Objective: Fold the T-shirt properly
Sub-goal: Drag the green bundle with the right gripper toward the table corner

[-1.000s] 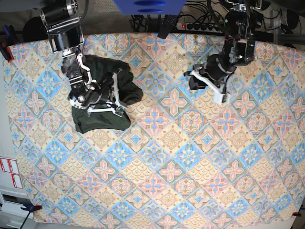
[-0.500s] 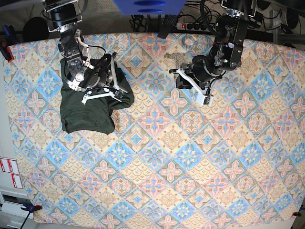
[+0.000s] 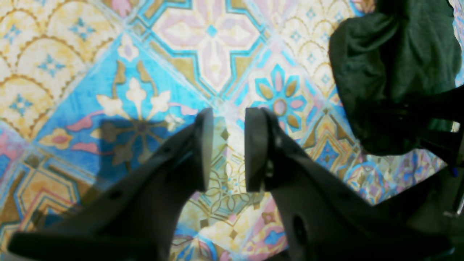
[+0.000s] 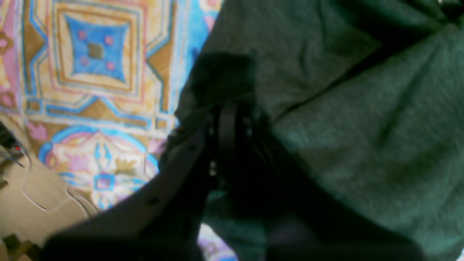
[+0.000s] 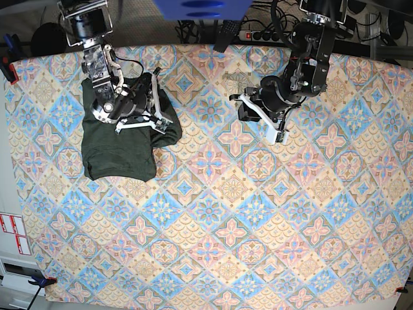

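The dark olive-green T-shirt lies bunched in a rough rectangle at the back left of the patterned tablecloth. My right gripper rests on the shirt's right side. In the right wrist view the right gripper is shut on a fold of the T-shirt. My left gripper hovers over bare cloth to the right of the shirt, apart from it. In the left wrist view the left gripper has a narrow gap between its fingers and holds nothing. The T-shirt shows at the top right there.
A power strip and cables run along the back edge. A blue object hangs over the back middle. Clamps hold the cloth at the left corners. Red and white labels sit off the left edge.
My right gripper has pulled the shirt's right fold back and to the left, so the bundle lies a little further left. My left arm has moved left toward the shirt. Little has changed in the last half second.
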Controlling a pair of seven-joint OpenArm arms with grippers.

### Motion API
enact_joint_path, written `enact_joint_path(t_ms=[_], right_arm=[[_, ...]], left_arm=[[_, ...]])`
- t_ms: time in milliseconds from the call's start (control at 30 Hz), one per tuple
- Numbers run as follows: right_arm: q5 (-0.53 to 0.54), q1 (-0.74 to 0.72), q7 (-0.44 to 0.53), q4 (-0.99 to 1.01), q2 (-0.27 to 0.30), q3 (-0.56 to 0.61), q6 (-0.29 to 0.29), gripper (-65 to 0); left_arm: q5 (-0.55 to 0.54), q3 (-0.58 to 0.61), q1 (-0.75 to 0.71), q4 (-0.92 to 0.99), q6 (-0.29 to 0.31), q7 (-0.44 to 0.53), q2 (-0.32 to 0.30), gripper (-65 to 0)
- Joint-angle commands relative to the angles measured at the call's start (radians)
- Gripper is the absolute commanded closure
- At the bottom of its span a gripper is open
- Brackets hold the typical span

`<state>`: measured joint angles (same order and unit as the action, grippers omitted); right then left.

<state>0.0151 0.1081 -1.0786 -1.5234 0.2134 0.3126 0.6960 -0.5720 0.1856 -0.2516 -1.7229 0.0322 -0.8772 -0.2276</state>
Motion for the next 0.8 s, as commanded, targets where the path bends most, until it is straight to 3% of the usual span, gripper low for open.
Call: enact_joint_path(t_ms=[0,767], right_arm=[[-0.025,0.012,-0.027,0.027,0.005,0.0,0.002,0.0],[-0.028,0.094,-0.007,0.076,0.031,-0.234,0.002,0.0]], left_arm=[[-0.009,-0.002,0.007,-0.015,0.005,0.013,-0.002,-14.4],[-0.003,-0.002,0.033,-0.015,0.005,0.01,0.026,-14.4]])
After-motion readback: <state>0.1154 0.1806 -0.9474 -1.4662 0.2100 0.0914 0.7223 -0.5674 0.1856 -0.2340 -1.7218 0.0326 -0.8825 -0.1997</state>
